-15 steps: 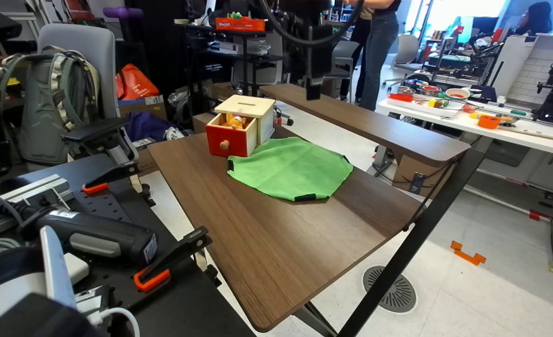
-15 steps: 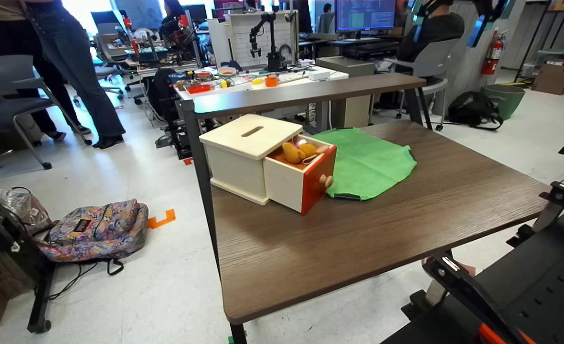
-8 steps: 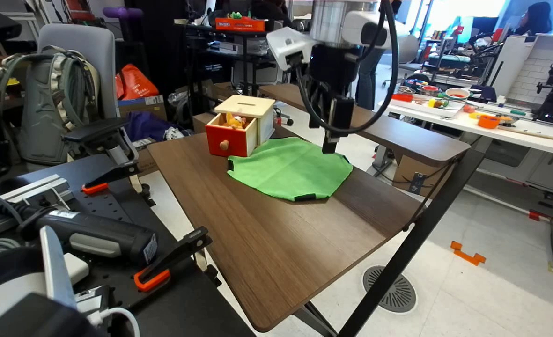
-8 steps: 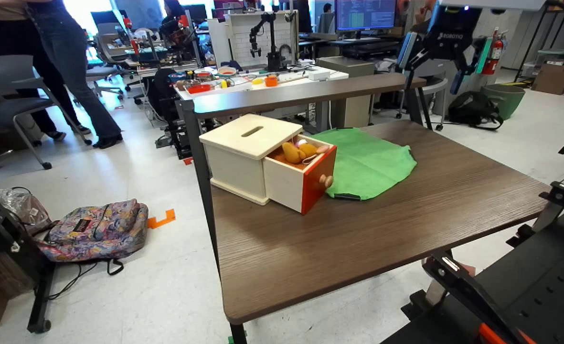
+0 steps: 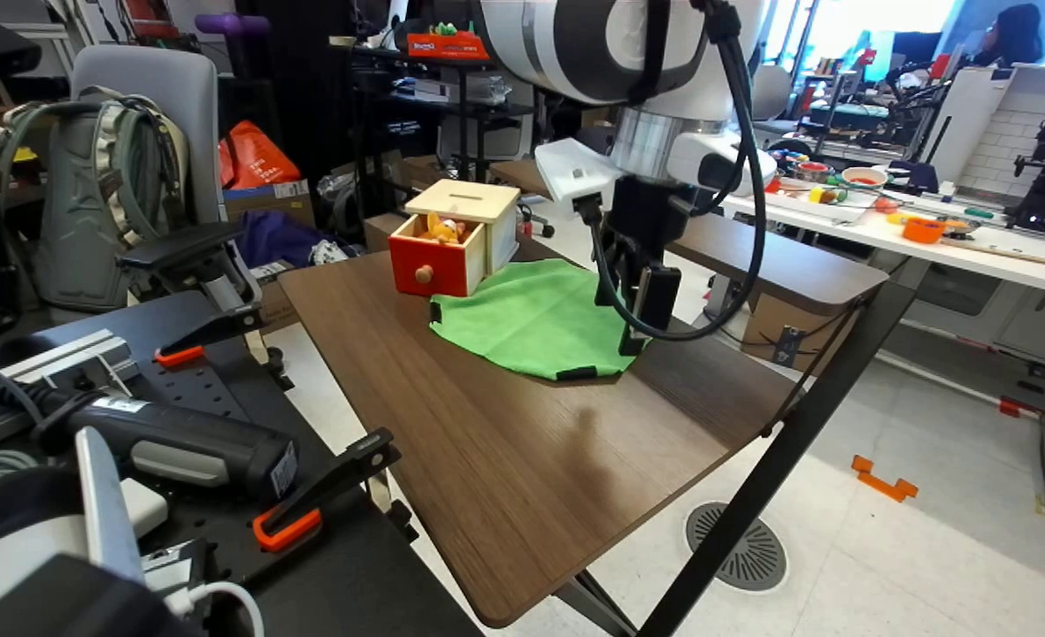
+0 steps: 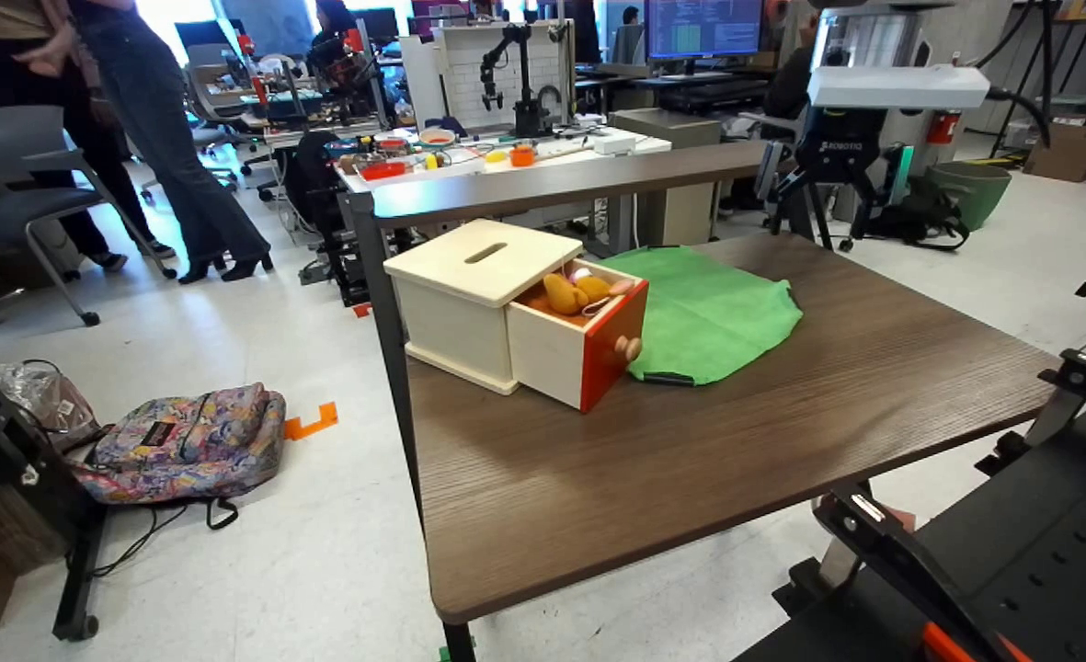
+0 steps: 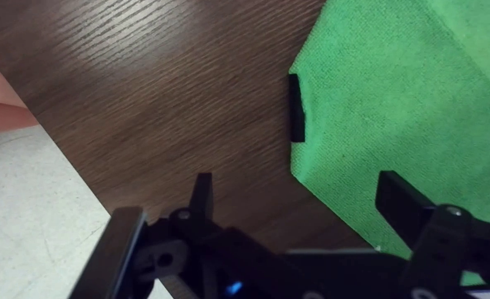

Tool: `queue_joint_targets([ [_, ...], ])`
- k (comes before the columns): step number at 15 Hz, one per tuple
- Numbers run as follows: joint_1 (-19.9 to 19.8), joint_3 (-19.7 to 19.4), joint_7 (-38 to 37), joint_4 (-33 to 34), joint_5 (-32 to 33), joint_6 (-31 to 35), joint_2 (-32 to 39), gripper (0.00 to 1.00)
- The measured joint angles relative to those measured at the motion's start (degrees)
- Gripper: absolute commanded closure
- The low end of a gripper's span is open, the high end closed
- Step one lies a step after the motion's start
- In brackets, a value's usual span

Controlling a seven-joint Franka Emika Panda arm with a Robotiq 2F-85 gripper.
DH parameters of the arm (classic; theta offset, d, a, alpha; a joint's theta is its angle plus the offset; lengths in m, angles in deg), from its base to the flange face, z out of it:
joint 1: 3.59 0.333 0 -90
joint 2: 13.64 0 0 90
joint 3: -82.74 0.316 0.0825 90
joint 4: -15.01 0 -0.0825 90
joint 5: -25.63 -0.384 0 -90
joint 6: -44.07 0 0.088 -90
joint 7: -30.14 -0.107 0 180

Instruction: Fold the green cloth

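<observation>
The green cloth [image 5: 531, 318] lies spread out flat on the brown table, with black strips on its edge. It also shows in an exterior view [image 6: 708, 313], where the box hides part of it. In the wrist view the cloth [image 7: 394, 104] fills the right side, with one black strip [image 7: 297, 109] on its near edge. My gripper [image 7: 295, 174] is open and empty, one finger over bare wood and one over the cloth. In an exterior view the gripper [image 5: 618, 326] overlaps the cloth's right end. In an exterior view the gripper [image 6: 817, 234] hangs above the table's far edge, apart from the cloth.
A wooden box [image 5: 462, 199] with an open red drawer [image 5: 434, 267] holding small toys touches or nearly touches the cloth. A raised brown shelf [image 6: 588, 179] runs along one table side. Clamps [image 5: 327, 487] hold a dark bench beside the table [image 5: 451, 425].
The arm has come into view and my gripper has moved down toward the table, near the cloth's end. The gripper stays open. The cloth and box have not moved.
</observation>
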Motion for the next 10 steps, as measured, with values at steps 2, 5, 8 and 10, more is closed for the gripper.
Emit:
queue_joint_targets([
  [2, 0.64, -0.81, -0.28, 1.56, 0.44, -0.05, 2.76, 0.0],
  [5, 1.42, -1.68, -0.29, 3.78, 0.51, -0.05, 6.49, 0.0],
  [8, 1.65, -1.82, -0.29, 5.74, 0.51, -0.14, 8.84, 0.0],
  [10, 1.77, -1.82, -0.29, 6.82, 0.51, -0.42, 9.67, 0.28],
])
